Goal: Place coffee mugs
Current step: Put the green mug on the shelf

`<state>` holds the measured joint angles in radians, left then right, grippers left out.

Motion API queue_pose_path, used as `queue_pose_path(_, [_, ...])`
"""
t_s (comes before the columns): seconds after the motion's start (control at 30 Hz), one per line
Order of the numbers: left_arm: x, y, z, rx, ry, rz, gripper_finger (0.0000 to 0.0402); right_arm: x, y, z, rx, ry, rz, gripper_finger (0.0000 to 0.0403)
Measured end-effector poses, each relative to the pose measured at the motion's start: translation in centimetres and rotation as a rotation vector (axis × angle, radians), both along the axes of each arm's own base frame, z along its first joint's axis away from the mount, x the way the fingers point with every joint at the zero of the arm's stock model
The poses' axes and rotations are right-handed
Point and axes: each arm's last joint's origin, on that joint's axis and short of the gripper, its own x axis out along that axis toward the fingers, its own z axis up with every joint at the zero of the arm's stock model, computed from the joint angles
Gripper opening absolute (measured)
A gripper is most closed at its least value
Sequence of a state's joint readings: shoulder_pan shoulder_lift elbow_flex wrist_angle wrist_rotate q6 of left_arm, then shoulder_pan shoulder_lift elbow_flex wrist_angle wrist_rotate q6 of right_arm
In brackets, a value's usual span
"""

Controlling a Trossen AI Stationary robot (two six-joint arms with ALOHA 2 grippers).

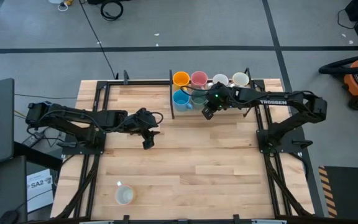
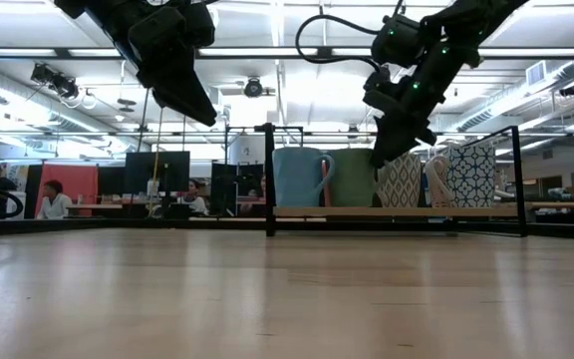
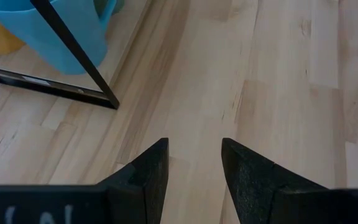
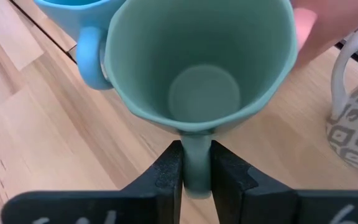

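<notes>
A teal-green mug [image 4: 204, 62] stands in a black-framed rack [image 1: 171, 99] at the table's far middle. Beside it are a light blue mug [image 1: 181, 99], an orange mug [image 1: 180, 78], a pink mug [image 1: 199, 78] and two white patterned mugs [image 1: 220, 79] [image 1: 240, 79]. My right gripper [image 4: 196, 165] is over the rack, shut on the teal-green mug. My left gripper [image 3: 194, 168] hangs open above bare table [image 1: 148, 140], left of the rack. Another white mug [image 1: 124, 195] stands alone near the near left corner. My right gripper pinches the teal-green mug's handle [image 4: 196, 149] between its two fingers, coming from above and slanting down. The mug is upright, its mouth open toward the wrist camera. In the low view the mug's base [image 2: 352, 202] is level with the neighbouring mugs' bases on the rack floor.
The rack's black upright post [image 2: 269, 179] and low rails [image 3: 42, 87] edge the mugs. The light blue mug [image 4: 79, 18] and a patterned mug [image 4: 353, 124] stand close on either side of the held one. Bare wood lies across the table's middle and right [image 1: 229, 168].
</notes>
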<state>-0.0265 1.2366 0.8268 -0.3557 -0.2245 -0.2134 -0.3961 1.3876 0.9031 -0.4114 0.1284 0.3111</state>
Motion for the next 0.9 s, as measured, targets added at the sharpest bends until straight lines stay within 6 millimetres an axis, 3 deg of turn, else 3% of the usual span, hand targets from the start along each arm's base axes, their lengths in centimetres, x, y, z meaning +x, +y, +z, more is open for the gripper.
queue_pose_path(0.57, [0.0, 0.0, 0.0, 0.0, 0.0, 0.0, 0.0156, -0.05, 0.1, 0.0, 0.023, -0.004, 0.018, 0.0088])
queue_pose_path(0.9, [0.0, 0.0, 0.0, 0.0, 0.0, 0.0, 0.0156, -0.06, 0.1, -0.02, 0.011, 0.004, 0.036, 0.0135])
